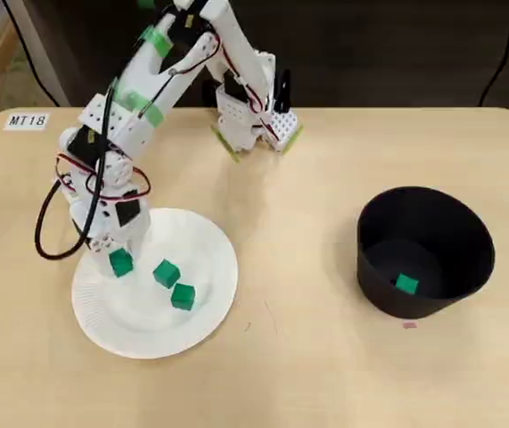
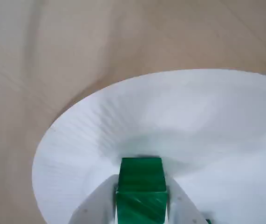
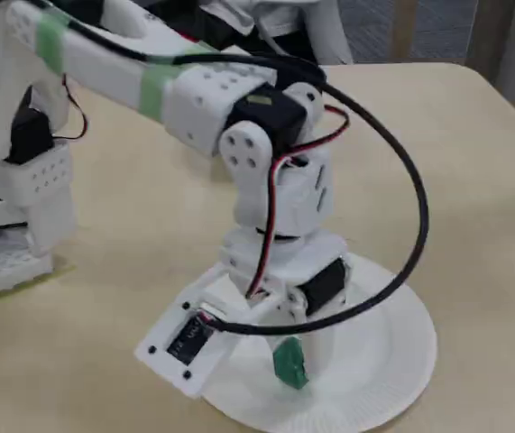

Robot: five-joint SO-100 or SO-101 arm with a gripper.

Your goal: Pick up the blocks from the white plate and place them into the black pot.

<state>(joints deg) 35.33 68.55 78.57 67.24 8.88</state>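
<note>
Overhead view: the plate (image 1: 156,325) lies on the left part of the surface (image 1: 290,374), its rim well clear of every surface edge. The hand (image 1: 120,264) is down over the plate's left portion, pinching a block (image 1: 120,263). Two more blocks sit near the plate's centre, one (image 1: 166,273) just up and left of the other (image 1: 183,296), close together, both turned diagonally. The pot (image 1: 425,251) stands well apart to the right, mouth up, with a fourth block (image 1: 406,283) on its floor. Bare surface lies between plate and pot.

Wrist view: the held block (image 2: 141,189) sits squarely between the two white fingers (image 2: 95,205), its faces flush with them, over the plate (image 2: 193,121). The plate's far rim curves across, with bare surface (image 2: 53,46) beyond.

Fixed view: the hand (image 3: 290,363) points straight down, the block (image 3: 289,361) gripped near the plate (image 3: 374,370), inside its near-left rim. Whether the block touches the plate cannot be told.
</note>
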